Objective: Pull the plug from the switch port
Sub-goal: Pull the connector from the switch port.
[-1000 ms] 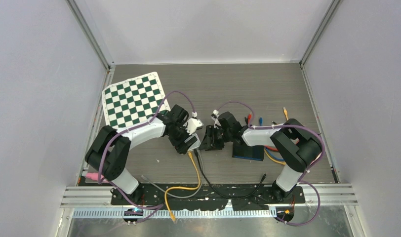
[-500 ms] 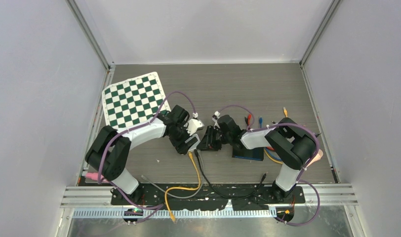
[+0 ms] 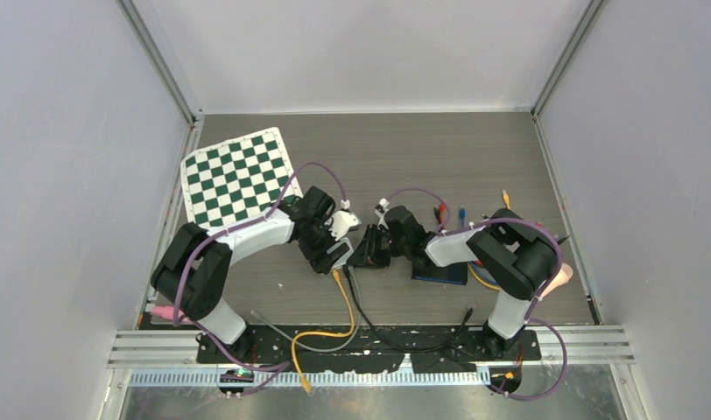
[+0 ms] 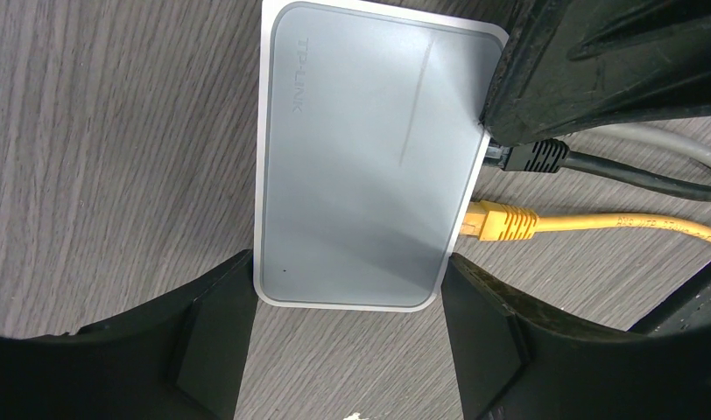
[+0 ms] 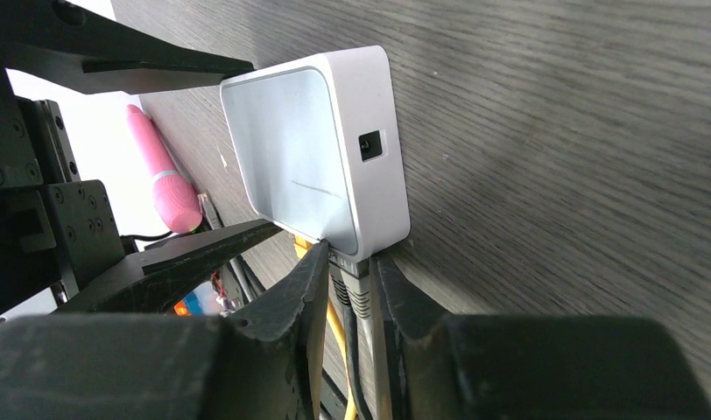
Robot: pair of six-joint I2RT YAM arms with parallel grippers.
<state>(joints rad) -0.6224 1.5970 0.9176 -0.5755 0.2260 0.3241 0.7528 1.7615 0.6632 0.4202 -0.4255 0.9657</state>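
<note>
- Our left gripper (image 4: 348, 346) is clamped on the switch (image 4: 361, 157), one finger on each side.
- Our right gripper (image 5: 352, 269) is closed on the grey plug (image 4: 534, 157), plugged in between its fingers, beside the black plug (image 4: 501, 220).

1. The bench (image 3: 404, 153) is grey wood-grain and enclosed by pale walls.
2. A green-and-white checkerboard (image 3: 236, 178) lies flat at the far left of the bench.
3. Both arms reach inward and meet at the bench centre. The left gripper (image 3: 336, 255) sits over a small white switch (image 3: 341, 249). The right gripper (image 3: 370, 252) is just beside it, on the switch's right.
4. A yellow cable (image 3: 350, 315) and a black cable (image 3: 396, 337) run from the switch toward the near edge. Their ends at the switch are not covered by the grippers.
5. A grey cable (image 3: 282, 325) lies near the left arm's base.
6. A dark blue flat box (image 3: 441, 273) lies under the right forearm.
</note>
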